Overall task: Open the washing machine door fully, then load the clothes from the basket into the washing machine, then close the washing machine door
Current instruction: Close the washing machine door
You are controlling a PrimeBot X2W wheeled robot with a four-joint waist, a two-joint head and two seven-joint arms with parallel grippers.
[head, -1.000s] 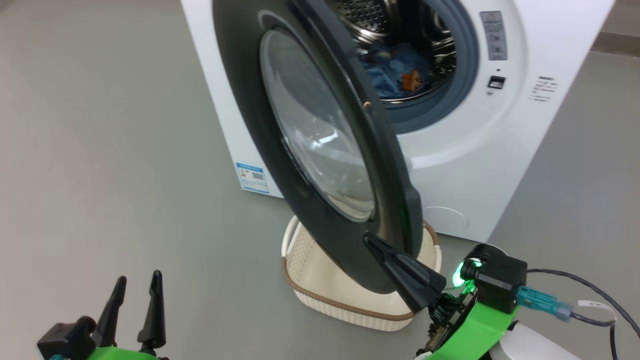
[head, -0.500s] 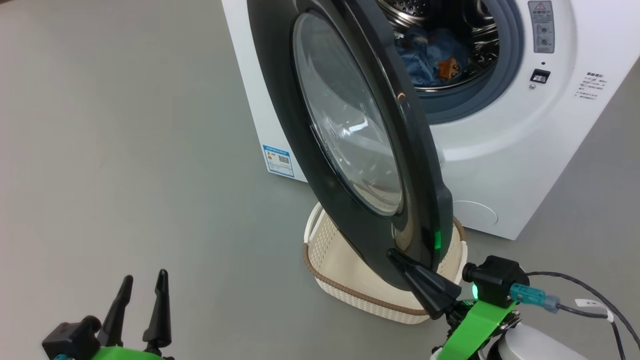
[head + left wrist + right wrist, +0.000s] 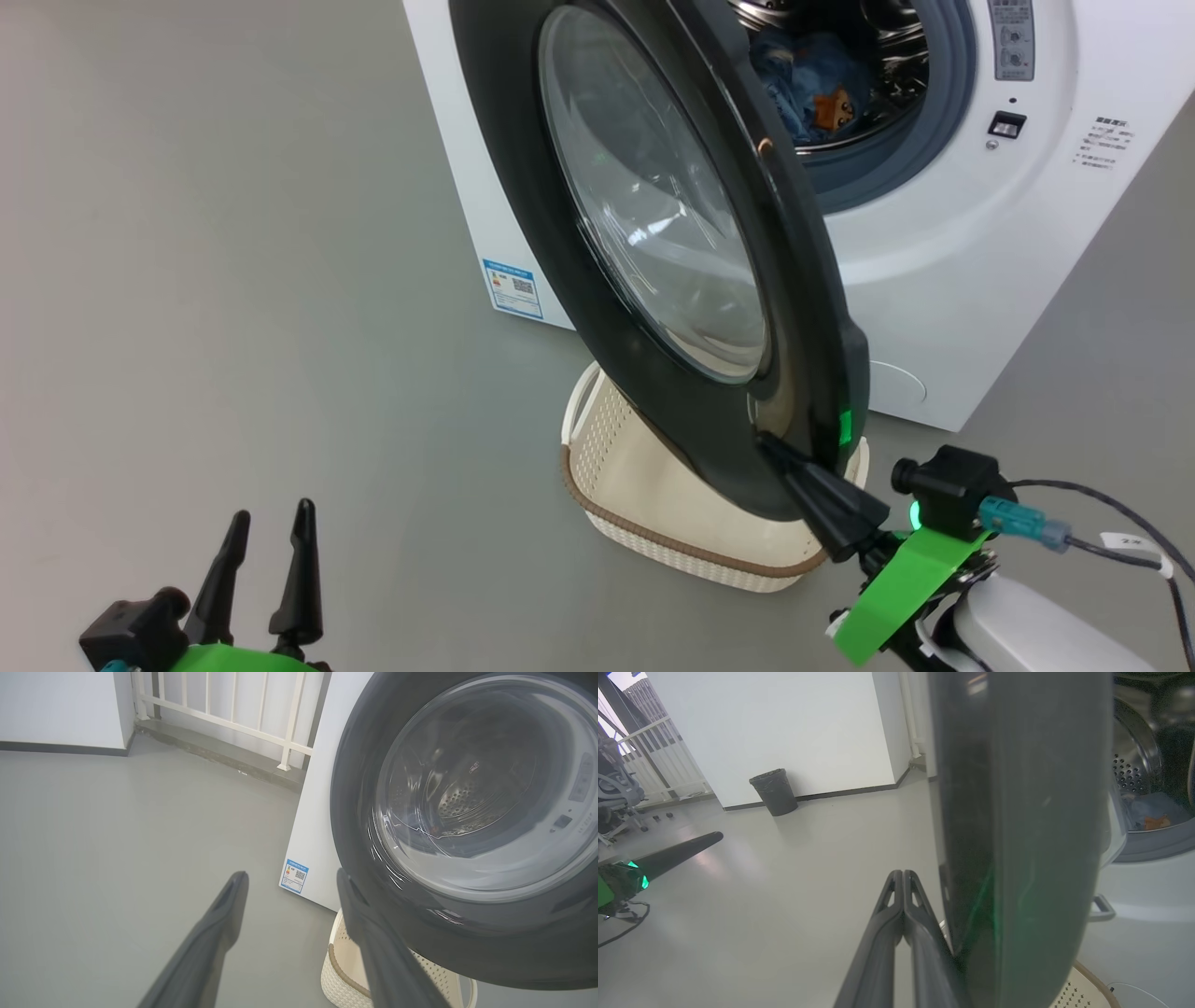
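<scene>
Right gripper (image 3: 770, 444) clenched on nothing, tips against the lower rim of the half-open door (image 3: 644, 205); left gripper (image 3: 272, 511) released and empty, low and well apart from it.
Clothes (image 3: 814, 86) lie in the drum of the washer (image 3: 934, 261). The basket (image 3: 653, 539) sits on the floor right under the door and looks empty where it isn't hidden, so closing is likely the step in hand. Risks: the thin shut tips could skid off the glossy curved rim, since the contact is near the edge. The forearm could clip the basket below it. A weak push may leave the door unlatched. The right wrist view gives the door edge-on, the fingers (image 3: 896, 896) alongside its outer face, and a bin (image 3: 773, 791). The head view adds the clothes and basket. The left wrist view shows the drum through the glass.
</scene>
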